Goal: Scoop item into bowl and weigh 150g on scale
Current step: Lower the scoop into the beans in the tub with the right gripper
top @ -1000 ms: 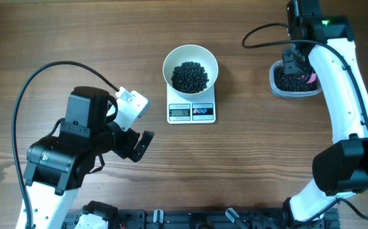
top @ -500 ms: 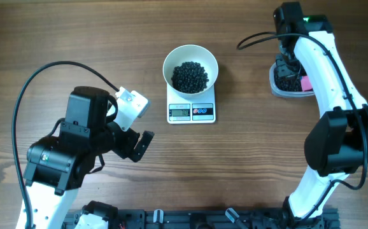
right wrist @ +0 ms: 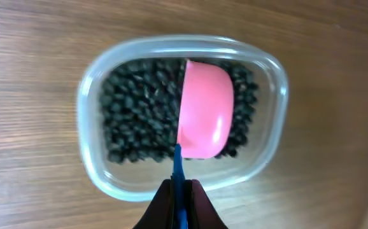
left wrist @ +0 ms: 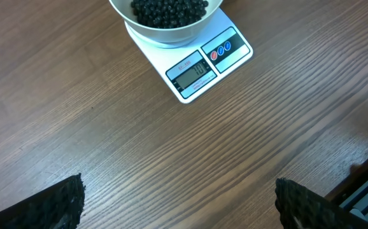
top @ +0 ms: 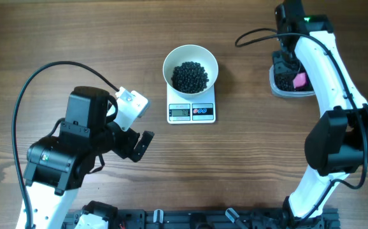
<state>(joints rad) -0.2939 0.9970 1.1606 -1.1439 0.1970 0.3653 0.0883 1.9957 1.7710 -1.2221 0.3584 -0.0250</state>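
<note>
Wood tabletop [top: 247, 165], one bowl [top: 169, 63], one scale [top: 191, 112], one scoop [right wrist: 204, 117]

The left arm [top: 76, 121], at eight o'clock, has bulky black joint housings on white links, a white camera block [top: 131, 105] and a black cable [top: 62, 62] arching toward ten o'clock. Its claw [top: 139, 146] is black, with knobbly-textured pads [left wrist: 56, 203]. The right arm [top: 327, 70], at three o'clock, is white with black joints, a green light [top: 309, 20] and its own black lead [top: 255, 32].
</note>
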